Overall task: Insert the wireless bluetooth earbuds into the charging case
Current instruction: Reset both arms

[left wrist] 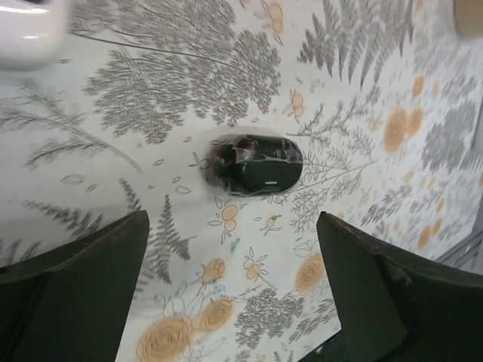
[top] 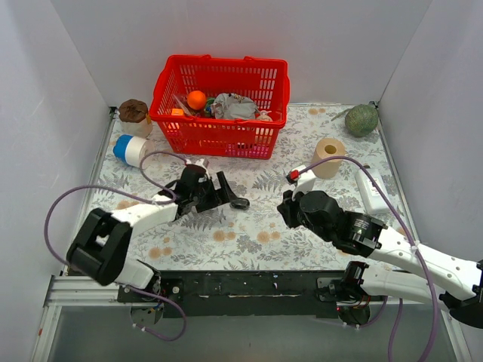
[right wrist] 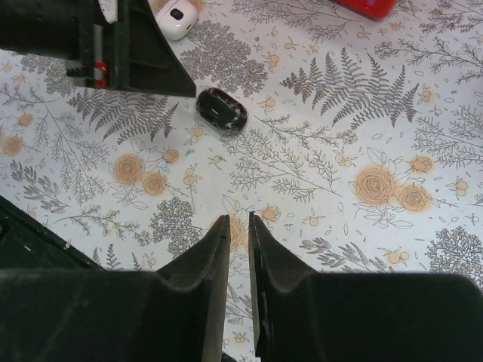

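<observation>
A floral-patterned worktop [top: 249, 241] carries a red basket [top: 220, 139] at 12 o'clock. The left arm stretches in from 8 o'clock, bent at the elbow, with the left tool [top: 225, 191] spread wide, low over the cloth. The right arm reaches in from 4 o'clock, the right tool [right wrist: 239, 226] pinched to a narrow slit, gripping nothing. A small glossy black charging case [left wrist: 253, 164] lies untouched at 4 o'clock of the left tool. In the right wrist view, a white case [right wrist: 177, 19] sits at 11 o'clock of it. The earbuds are too small to make out.
</observation>
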`<state>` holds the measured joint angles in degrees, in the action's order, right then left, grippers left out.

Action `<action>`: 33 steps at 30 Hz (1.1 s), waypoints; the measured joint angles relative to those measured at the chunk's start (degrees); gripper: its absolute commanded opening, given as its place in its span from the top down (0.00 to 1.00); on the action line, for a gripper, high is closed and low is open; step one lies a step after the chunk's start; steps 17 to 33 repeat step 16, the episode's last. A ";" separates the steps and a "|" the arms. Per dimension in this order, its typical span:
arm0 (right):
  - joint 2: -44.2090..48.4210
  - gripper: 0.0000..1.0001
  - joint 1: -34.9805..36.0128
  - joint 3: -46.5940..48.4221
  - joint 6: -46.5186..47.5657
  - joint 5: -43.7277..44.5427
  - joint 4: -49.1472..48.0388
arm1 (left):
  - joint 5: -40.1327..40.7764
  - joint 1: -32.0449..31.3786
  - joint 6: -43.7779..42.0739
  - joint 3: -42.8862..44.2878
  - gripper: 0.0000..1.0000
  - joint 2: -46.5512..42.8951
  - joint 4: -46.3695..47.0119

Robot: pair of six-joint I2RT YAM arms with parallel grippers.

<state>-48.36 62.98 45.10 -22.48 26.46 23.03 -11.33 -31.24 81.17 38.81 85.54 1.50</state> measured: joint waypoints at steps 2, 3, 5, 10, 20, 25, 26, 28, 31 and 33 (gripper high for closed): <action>0.48 0.76 0.00 -0.20 0.02 0.04 -0.13 | 2.78 1.20 -1.07 -0.24 0.02 -5.79 -5.27; 0.70 0.76 0.00 -0.48 0.04 0.07 -0.35 | 4.44 1.49 -1.33 -0.24 0.02 -8.63 -7.26; 0.90 0.76 0.00 -1.40 0.15 0.17 -0.63 | 8.09 1.53 -1.70 -0.22 0.02 -14.03 -10.49; 0.44 0.64 0.00 -3.37 0.24 0.20 -1.16 | 17.35 1.46 2.05 -0.11 0.02 -21.49 -16.83; 0.11 0.07 0.00 -5.51 -0.28 0.87 -3.50 | 20.11 1.51 3.08 -0.70 0.02 -26.45 -21.53; 0.11 0.07 0.00 -5.51 -0.28 0.87 -3.50 | 20.11 1.51 3.08 -0.70 0.02 -26.45 -21.53; 0.11 0.07 0.00 -5.51 -0.28 0.87 -3.50 | 20.11 1.51 3.08 -0.70 0.02 -26.45 -21.53; 0.11 0.07 0.00 -5.51 -0.28 0.87 -3.50 | 20.11 1.51 3.08 -0.70 0.02 -26.45 -21.53; 0.11 0.07 0.00 -5.51 -0.28 0.87 -3.50 | 20.11 1.51 3.08 -0.70 0.02 -26.45 -21.53; 0.11 0.07 0.00 -5.51 -0.28 0.87 -3.50 | 20.11 1.51 3.08 -0.70 0.02 -26.45 -21.53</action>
